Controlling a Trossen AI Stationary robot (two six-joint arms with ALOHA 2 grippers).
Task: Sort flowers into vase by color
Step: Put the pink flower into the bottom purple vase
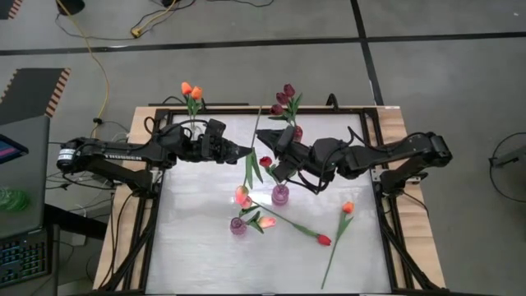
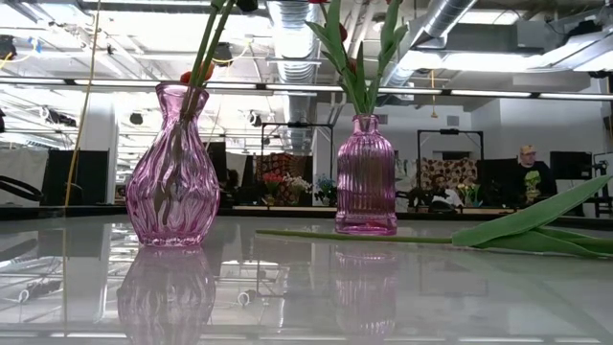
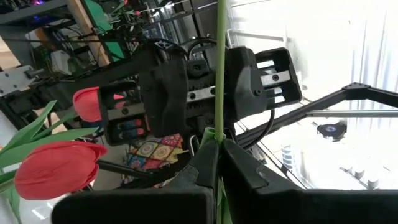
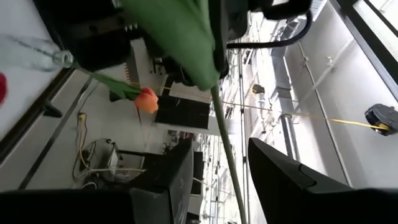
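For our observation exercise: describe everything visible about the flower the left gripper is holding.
The flower is an artificial tulip with a thin green stem, a long green leaf and a pink-orange head. The left gripper is shut on the stem. The stem also runs between the open fingers of the right gripper, above the table's middle.

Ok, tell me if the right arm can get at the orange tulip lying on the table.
Probably yes: the orange tulip lies alone on its side, nothing over it, and the right gripper is still open, though around the held flower's stem.

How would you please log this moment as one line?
left gripper: shut on flower stem | right gripper: open around same stem | handover mid-table
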